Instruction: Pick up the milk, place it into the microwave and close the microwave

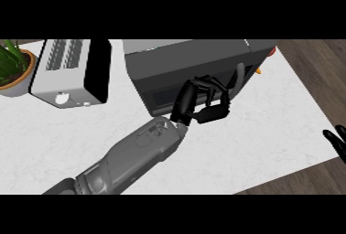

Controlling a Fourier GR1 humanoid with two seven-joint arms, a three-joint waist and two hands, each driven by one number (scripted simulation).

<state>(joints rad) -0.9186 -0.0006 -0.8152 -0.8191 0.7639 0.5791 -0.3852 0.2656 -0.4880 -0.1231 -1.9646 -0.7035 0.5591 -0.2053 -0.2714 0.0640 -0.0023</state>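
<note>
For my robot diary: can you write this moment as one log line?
left hand: at microwave door front | right hand: resting open, right edge | milk: not visible | door: looks closed

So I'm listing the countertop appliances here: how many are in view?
2. The toaster sits at the back left beside the potted plant; the microwave is at the back centre, with the left hand at its front.
</note>
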